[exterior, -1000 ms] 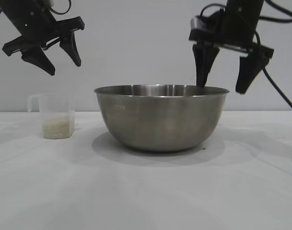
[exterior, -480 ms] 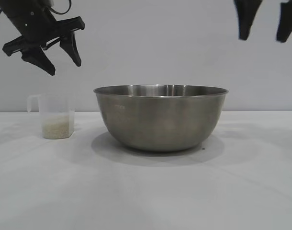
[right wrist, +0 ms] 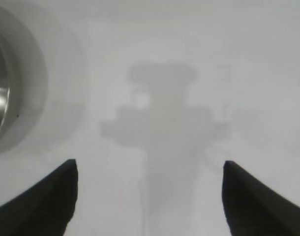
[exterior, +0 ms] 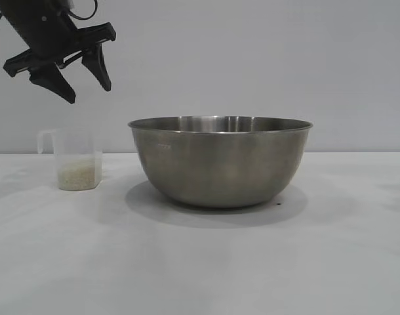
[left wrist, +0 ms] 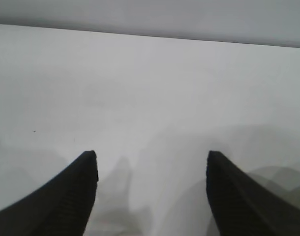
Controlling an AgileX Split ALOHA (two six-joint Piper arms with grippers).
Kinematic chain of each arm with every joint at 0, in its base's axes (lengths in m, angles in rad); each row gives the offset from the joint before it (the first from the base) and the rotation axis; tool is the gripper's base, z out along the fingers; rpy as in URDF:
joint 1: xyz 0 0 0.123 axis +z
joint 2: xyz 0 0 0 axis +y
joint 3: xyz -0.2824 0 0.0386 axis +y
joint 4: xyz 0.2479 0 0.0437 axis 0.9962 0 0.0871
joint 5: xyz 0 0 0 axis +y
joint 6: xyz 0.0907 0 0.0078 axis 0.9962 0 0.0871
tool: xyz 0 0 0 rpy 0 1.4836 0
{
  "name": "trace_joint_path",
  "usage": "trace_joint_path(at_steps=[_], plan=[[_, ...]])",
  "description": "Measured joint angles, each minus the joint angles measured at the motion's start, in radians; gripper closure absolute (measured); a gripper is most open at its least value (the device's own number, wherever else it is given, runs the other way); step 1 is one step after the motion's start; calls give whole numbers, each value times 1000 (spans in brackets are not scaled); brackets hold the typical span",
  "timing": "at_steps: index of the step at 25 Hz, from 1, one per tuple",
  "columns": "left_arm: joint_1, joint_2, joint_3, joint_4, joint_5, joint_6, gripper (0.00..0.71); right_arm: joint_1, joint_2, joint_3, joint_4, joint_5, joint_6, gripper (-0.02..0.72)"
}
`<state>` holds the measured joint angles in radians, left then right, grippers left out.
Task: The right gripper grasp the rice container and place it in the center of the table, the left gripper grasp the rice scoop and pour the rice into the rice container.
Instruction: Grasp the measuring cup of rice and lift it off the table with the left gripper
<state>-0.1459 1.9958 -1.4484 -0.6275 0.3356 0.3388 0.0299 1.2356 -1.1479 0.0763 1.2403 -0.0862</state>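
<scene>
The rice container (exterior: 220, 161), a large steel bowl, stands in the middle of the white table (exterior: 331, 262). To its left stands the rice scoop (exterior: 75, 161), a clear plastic cup with rice (exterior: 77, 176) in its bottom. My left gripper (exterior: 88, 90) hangs open above the scoop, apart from it; in the left wrist view the left gripper (left wrist: 152, 157) has only bare table between its fingers. My right gripper (right wrist: 150, 167) is out of the exterior view. It stands open over bare table, with the rice container's rim (right wrist: 15, 103) off to one side.
A plain grey wall stands behind the table. The right gripper's shadow (right wrist: 162, 123) falls on the tabletop beside the bowl. Nothing else stands on the table.
The right gripper has risen from above the bowl's right rim and left the exterior view. The left gripper, the bowl and the scoop have not moved.
</scene>
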Motion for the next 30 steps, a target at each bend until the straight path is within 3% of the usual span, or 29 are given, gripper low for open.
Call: trace_joint_path(at_steps=[9,16,30], plan=[[0,0,0,0,18,0,251,0,-482,391,0,-40,2,155],[0,0,0,0,22,0,251,0,-825,589,0,-62,10,155],[0,1,0,47,23,2,251,0,-1251,660,-2,-99,14,155]])
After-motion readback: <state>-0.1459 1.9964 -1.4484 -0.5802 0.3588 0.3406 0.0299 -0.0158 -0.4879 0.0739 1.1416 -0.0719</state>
